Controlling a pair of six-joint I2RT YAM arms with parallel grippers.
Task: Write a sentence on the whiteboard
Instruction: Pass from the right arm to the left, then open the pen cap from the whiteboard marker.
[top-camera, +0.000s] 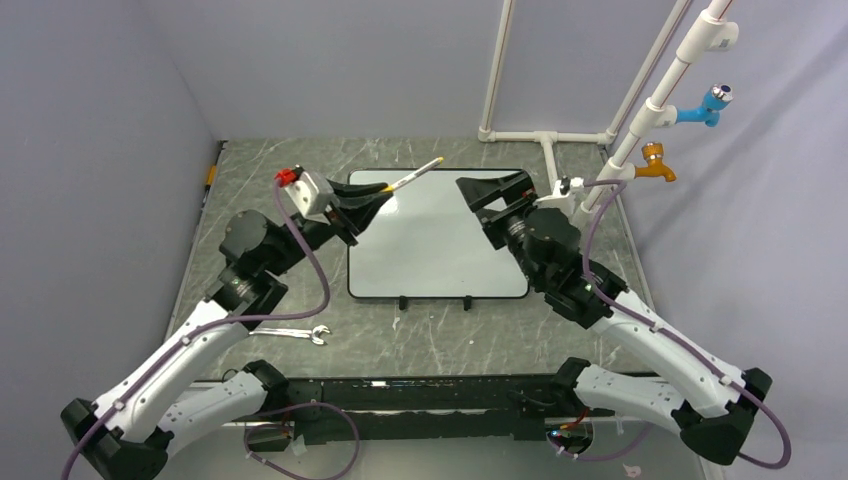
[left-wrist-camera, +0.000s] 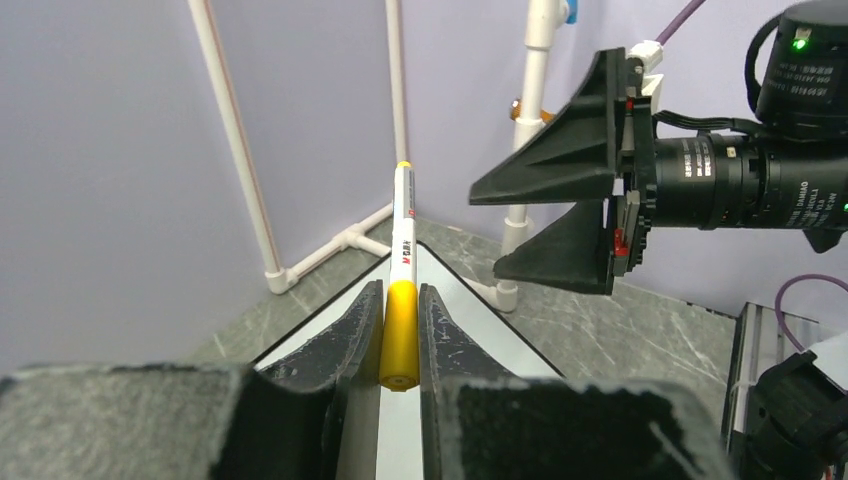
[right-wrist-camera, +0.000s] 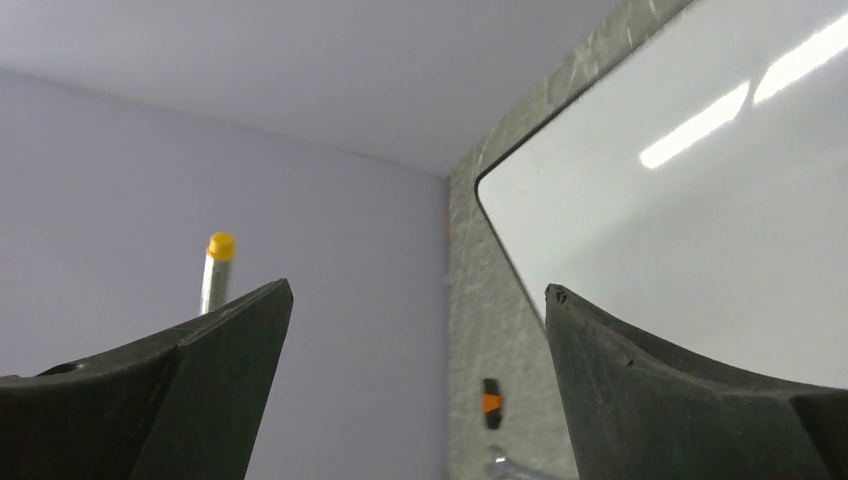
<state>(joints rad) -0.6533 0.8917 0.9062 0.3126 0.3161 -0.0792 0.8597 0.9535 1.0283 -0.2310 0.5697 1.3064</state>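
Observation:
The whiteboard (top-camera: 430, 255) lies flat on the table, glossy white with a thin black frame. Its surface shows bare white, and the sentence is out of view. My left gripper (top-camera: 385, 188) hovers over the board's far left corner, shut on a marker (top-camera: 415, 174). In the left wrist view the fingers (left-wrist-camera: 355, 330) pinch the marker's (left-wrist-camera: 403, 240) yellow end while its white barrel points away. My right gripper (top-camera: 475, 203) hangs open and empty over the board's far right part, facing the marker. It also shows in the left wrist view (left-wrist-camera: 483, 232) and its own view (right-wrist-camera: 418, 290).
A metal wrench (top-camera: 295, 332) lies on the table left of the board's near edge. White pipes (top-camera: 545, 140) rise at the back right, carrying a blue tap (top-camera: 710, 105) and an orange tap (top-camera: 655, 160). A small orange-and-black piece (top-camera: 210, 177) sits at the table's left edge.

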